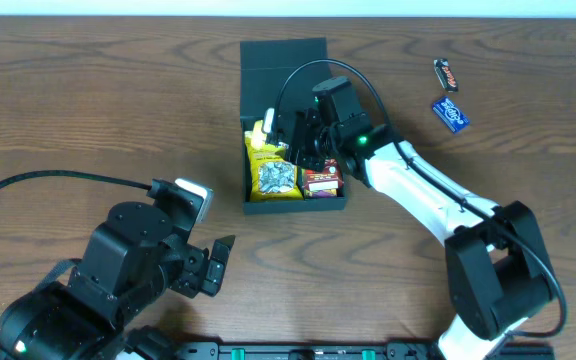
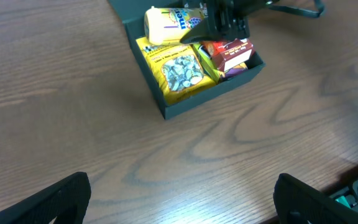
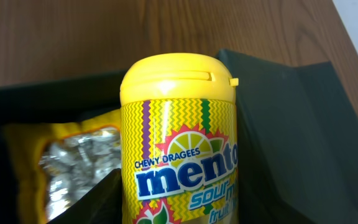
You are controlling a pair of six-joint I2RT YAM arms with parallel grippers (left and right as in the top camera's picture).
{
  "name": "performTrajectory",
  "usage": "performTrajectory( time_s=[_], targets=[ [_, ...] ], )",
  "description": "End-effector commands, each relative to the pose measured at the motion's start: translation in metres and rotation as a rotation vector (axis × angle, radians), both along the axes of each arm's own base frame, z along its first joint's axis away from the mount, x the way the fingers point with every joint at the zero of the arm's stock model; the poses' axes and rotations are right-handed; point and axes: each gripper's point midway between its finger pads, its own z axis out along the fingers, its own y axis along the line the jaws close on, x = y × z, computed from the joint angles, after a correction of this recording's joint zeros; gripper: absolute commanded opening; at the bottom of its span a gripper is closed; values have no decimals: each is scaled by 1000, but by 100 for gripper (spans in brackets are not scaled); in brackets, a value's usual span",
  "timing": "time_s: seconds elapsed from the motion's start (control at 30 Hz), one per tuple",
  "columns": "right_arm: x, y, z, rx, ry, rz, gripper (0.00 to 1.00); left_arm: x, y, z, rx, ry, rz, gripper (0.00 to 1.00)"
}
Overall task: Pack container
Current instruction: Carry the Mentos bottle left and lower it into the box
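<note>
From overhead, the right gripper (image 1: 295, 135) is seen inside the open container (image 1: 283, 58), a dark square box whose lid flap stands open beyond the gripper on the wooden table (image 1: 88, 100). A yellow bottle (image 1: 260, 135) is clasped at the gripper's fingertips. A yellow packet (image 1: 276, 178) of silver-wrapped sweets and a small red carton (image 1: 320, 180) are packed side by side just beside the gripper, against the box's front wall. A dark bar (image 1: 446, 74) and a blue packet (image 1: 450, 114) are left on the table, well apart from the gripper and outside the box. The left gripper (image 1: 218, 265) is held over bare wood, well apart from the container. In the left wrist view, the left gripper (image 2: 182, 180) is shown spread wide with nothing between its fingers (image 2: 55, 199). The container (image 2: 191, 106) lies ahead of it, and the bottle (image 2: 166, 22) is seen on its side, cap turned away from the right gripper (image 2: 207, 31). In the right wrist view, the bottle (image 3: 179, 143) fills the middle, with a dark finger (image 3: 98, 199) on each side of it. The packet (image 3: 73, 155) is seen beside the bottle, and the container's dark wall (image 3: 291, 124) on its other side.
</note>
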Motion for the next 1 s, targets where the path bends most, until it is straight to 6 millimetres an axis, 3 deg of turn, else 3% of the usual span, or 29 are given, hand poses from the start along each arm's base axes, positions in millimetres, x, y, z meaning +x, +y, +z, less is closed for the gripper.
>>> performTrajectory(
  time_s=[0.0, 0.23, 0.27, 0.33, 0.63, 0.97],
  targets=[
    [6, 7, 5, -6, -60, 39, 1, 0, 1, 5, -8, -12, 7, 95],
    [20, 4, 7, -22, -115, -3, 3, 0, 1, 5, -8, -12, 7, 95],
    [21, 4, 8, -21, -122, -5, 7, 0, 1, 5, -8, -12, 7, 95],
    [24, 2, 8, -28, -128, -23, 36, 0, 1, 5, -8, -12, 7, 95],
    [28, -1, 8, -40, -136, -50, 74, 0, 1, 5, -8, -12, 7, 95],
    [30, 0, 11, -9, -117, -86, 77, 0, 1, 5, -8, -12, 7, 95]
  ],
)
